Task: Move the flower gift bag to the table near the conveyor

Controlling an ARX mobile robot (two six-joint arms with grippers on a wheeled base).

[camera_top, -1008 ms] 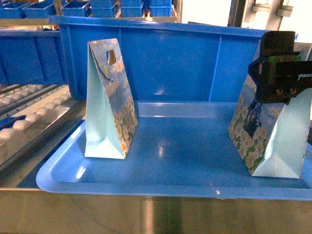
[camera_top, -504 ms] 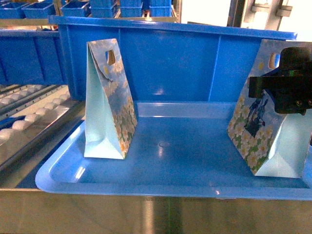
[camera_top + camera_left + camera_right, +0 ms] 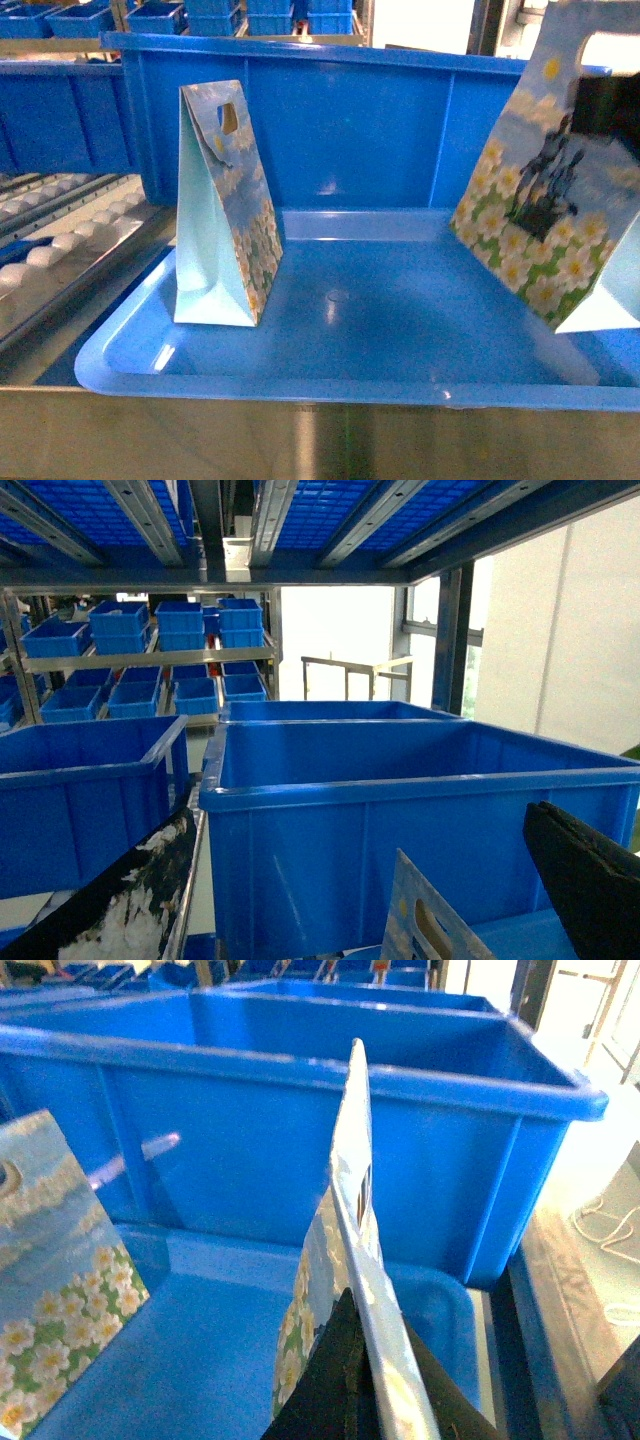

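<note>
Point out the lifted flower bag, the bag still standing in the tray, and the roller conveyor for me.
lifted flower bag [image 3: 535,215]: head view, on its flowered front face.
standing bag [image 3: 205,250]: head view, on its pale side panel.
conveyor [image 3: 60,245]: head view, on a white roller at the left.

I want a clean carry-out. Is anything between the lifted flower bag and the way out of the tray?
Nothing visible blocks it. The right gripper holds the flower gift bag tilted above the blue tray. The other bag stands far left; the table is in view.
</note>
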